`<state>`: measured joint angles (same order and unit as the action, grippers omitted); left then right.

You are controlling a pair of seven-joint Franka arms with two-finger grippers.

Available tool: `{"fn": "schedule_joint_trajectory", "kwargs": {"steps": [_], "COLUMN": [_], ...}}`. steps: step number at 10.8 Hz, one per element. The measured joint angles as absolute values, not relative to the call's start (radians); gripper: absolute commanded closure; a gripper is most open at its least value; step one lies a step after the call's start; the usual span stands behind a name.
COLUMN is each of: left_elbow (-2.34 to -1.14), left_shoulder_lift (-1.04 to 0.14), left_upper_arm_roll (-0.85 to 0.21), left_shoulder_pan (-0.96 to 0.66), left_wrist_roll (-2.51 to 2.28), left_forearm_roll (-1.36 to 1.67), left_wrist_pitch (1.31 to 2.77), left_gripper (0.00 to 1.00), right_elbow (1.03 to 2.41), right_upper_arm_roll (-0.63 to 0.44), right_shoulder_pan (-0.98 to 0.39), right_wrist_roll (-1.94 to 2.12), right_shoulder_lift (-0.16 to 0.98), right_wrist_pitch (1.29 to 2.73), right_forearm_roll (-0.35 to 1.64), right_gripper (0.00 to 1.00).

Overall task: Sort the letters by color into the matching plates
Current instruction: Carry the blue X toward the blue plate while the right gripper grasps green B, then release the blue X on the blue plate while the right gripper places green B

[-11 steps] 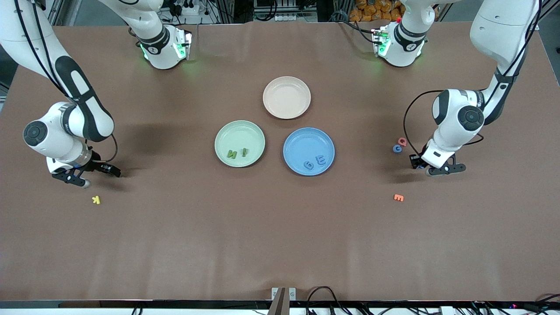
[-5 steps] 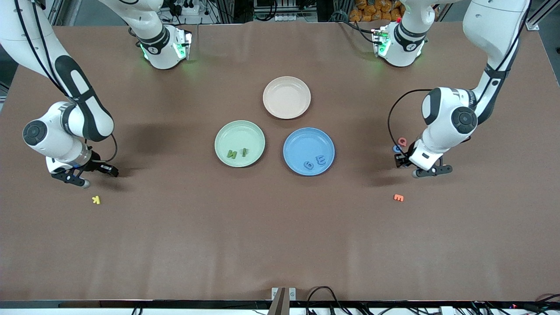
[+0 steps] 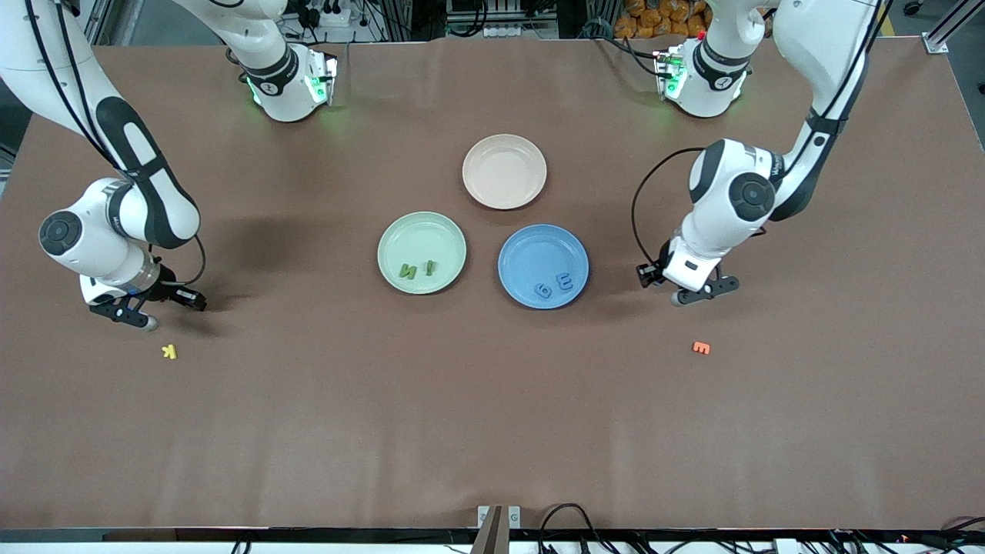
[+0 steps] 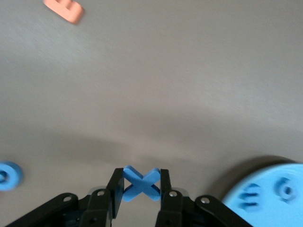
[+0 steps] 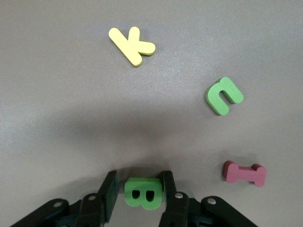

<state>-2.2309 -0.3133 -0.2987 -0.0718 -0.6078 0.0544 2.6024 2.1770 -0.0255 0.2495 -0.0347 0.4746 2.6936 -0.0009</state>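
Observation:
My left gripper (image 3: 681, 288) is shut on a blue X (image 4: 141, 183) and holds it over bare table beside the blue plate (image 3: 531, 250), toward the left arm's end. The blue plate, also in the left wrist view (image 4: 272, 213), holds a blue 6 (image 3: 543, 289) and a blue E (image 3: 565, 281). The pale green plate (image 3: 415, 235) holds a green N (image 3: 409, 270) and a green I (image 3: 429, 267). My right gripper (image 3: 135, 308) is low at the right arm's end. In its wrist view a green B (image 5: 143, 193) lies between the fingers, with a gap on one side. A green n (image 5: 224, 95) lies nearby.
A peach plate (image 3: 504, 171) sits farther from the front camera than the two plates. A yellow K (image 3: 169, 352) lies near my right gripper, with a dark red I (image 5: 245, 173) close by. An orange E (image 3: 700, 348) and a round blue letter (image 4: 7, 176) lie near my left gripper.
My left arm has carried the blue X toward the blue plate and now hides the blue and pink letters it was beside. My right arm has barely moved.

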Motion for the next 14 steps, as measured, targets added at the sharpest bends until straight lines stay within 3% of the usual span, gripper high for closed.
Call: {"fn": "schedule_joint_trajectory", "kwargs": {"steps": [1,3,11,12,13,14], "left_elbow": [-2.227,-2.216,-2.125,-2.101,-2.076,-2.057], "left_shoulder_lift": [-0.314,-0.314,-0.388,-0.408,-0.426,-0.442], "left_upper_arm_roll": [-0.306,-0.310,-0.309,-0.300,-0.281,-0.263], "left_shoulder_pan": [-0.095,-0.157,-0.334,-0.357,-0.386,-0.407], "left_wrist_roll": [-0.659,-0.764,-1.056,-1.093,-1.137,-1.164], "left_forearm_roll": [0.055,0.056,0.056,0.056,0.056,0.056], "left_wrist_pitch": [2.600,2.600,2.596,2.596,2.596,2.596], "left_gripper": [1.00,1.00,1.00,0.74,0.01,0.00], "right_elbow": [2.177,2.177,2.177,2.176,2.176,2.176], "right_upper_arm_roll": [-0.025,-0.025,-0.020,-0.019,-0.018,-0.018], "right_shoulder_pan": [0.249,0.249,0.230,0.217,0.204,0.186], "right_wrist_roll": [-0.035,-0.035,-0.048,-0.067,-0.084,-0.106], "right_shoulder_lift": [0.474,0.472,0.465,0.460,0.454,0.450], "right_wrist_pitch": [2.694,2.694,2.692,2.690,2.688,2.686], "right_forearm_roll": [-0.001,-0.001,0.000,0.000,0.000,0.000], "right_gripper": [0.73,0.78,0.79,0.79,0.79,0.79]}}
